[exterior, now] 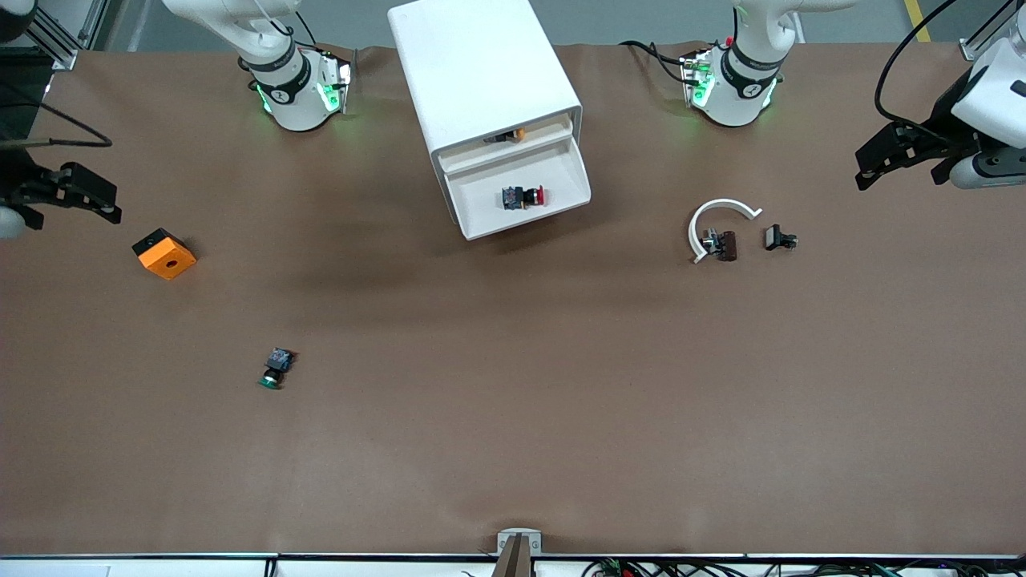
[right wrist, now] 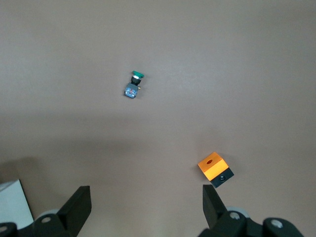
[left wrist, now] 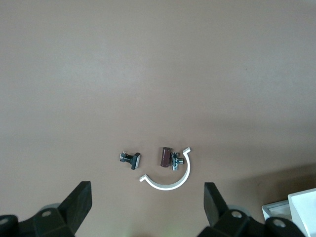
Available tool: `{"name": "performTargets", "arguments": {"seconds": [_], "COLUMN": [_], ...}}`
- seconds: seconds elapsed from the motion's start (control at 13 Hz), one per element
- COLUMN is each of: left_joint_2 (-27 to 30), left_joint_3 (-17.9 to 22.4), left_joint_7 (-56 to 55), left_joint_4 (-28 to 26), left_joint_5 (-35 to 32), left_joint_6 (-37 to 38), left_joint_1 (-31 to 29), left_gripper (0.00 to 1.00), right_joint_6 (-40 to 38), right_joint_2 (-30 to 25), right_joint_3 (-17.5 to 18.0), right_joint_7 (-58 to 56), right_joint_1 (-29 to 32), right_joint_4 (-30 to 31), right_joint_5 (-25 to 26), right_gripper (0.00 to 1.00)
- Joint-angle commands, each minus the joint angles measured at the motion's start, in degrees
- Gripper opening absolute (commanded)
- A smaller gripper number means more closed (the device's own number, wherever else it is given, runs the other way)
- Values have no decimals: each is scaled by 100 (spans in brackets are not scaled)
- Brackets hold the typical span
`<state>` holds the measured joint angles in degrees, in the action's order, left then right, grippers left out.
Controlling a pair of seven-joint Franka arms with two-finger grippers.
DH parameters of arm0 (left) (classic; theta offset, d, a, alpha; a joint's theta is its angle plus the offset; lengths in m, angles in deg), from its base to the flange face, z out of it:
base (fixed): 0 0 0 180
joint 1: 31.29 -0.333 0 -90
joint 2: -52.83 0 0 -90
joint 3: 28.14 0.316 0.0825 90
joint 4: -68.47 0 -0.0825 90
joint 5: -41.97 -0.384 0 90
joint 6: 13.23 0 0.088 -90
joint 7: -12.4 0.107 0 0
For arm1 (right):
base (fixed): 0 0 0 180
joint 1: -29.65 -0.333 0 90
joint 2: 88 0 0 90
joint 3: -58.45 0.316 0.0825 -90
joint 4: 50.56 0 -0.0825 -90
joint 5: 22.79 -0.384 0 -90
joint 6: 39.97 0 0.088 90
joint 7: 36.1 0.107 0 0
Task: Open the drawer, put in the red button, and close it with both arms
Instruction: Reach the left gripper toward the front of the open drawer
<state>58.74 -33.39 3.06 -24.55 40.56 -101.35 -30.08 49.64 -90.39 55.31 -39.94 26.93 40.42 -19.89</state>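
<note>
Both grippers hang open at the table's ends, left gripper (exterior: pixel 898 156) and right gripper (exterior: pixel 68 192) roughly equally distant from the open drawer (exterior: pixel 521 204) holding the red button (exterior: pixel 525 196) midway between them.

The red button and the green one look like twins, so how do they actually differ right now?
The red button has a red cap; the green button has a green one. The red button lies in the open drawer of the white cabinet; the green button lies on the bare table, nearer the front camera. Both lie on their sides and share dark block bodies.
</note>
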Motion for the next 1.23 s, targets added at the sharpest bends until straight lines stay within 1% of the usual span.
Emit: {"name": "performTargets", "arguments": {"seconds": [0.0,0.15,0.38,0.54,1.0,1.15], "left_joint_2": [-2,-11,-37,-46,-46,-185], "left_joint_3": [-73,-73,-73,-64,-46,-99], "left_joint_7": [3,3,-24,-67,-129,-147], "left_joint_4": [30,38,91,170,170,144], "left_joint_5": [-44,-53,-61,-61,-44,26], "left_joint_6": [76,76,76,76,94,68], "left_joint_1": [-77,-77,-77,-77,-78,-8], "left_gripper": [100,100,100,100,100,100], "right_joint_6": [251,75,-355,-444,-435,-444], "right_joint_2": [-561,-535,-315,-315,-315,-315], "right_joint_3": [33,33,41,33,41,41], "right_joint_7": [226,174,191,200,200,182], "right_joint_1": [114,219,228,246,255,263], "right_joint_4": [641,370,-132,-151,-151,-151], "right_joint_5": [-105,-105,-140,-386,-360,-360], "right_gripper": [100,100,100,100,100,100]}}
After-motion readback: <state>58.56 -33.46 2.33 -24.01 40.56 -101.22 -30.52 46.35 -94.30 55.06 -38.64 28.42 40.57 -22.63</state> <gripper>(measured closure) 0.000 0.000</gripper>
